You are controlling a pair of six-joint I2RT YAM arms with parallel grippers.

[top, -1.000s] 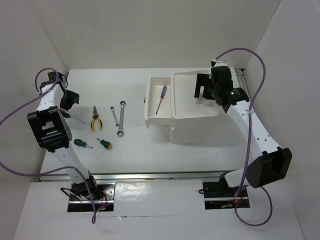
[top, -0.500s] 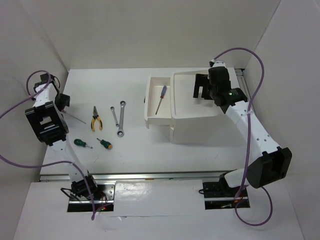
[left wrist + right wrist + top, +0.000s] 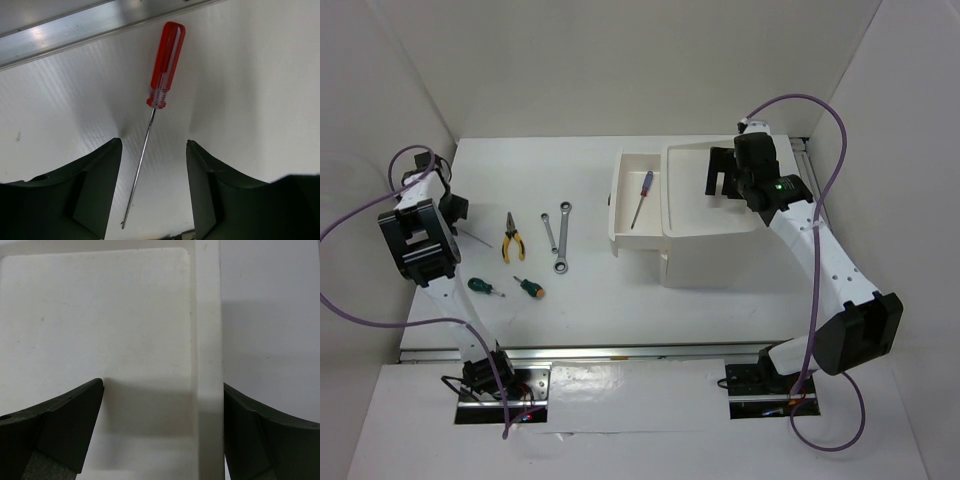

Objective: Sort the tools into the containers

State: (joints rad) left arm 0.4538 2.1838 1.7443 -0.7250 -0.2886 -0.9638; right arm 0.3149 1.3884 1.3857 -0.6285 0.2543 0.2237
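My left gripper (image 3: 451,206) is open at the table's far left. In the left wrist view its jaws (image 3: 154,146) straddle the thin shaft of a red-handled screwdriver (image 3: 167,62) lying flat; they do not touch it. Yellow-and-black pliers (image 3: 512,240), two silver wrenches (image 3: 563,236) and two green screwdrivers lie on the table. A blue-handled screwdriver (image 3: 641,198) lies in the pulled-out drawer (image 3: 620,200) of the white box unit (image 3: 710,250). My right gripper (image 3: 724,176) is open and empty over the top tray (image 3: 100,315).
A metal rail (image 3: 100,25) runs along the table edge just beyond the red handle. The tray's raised rim (image 3: 207,340) lies between my right fingers. White walls close in the table on the left, back and right.
My left gripper swung left towards the wall, then came slightly back right, staying over the red screwdriver. My right gripper stayed still over the tray.
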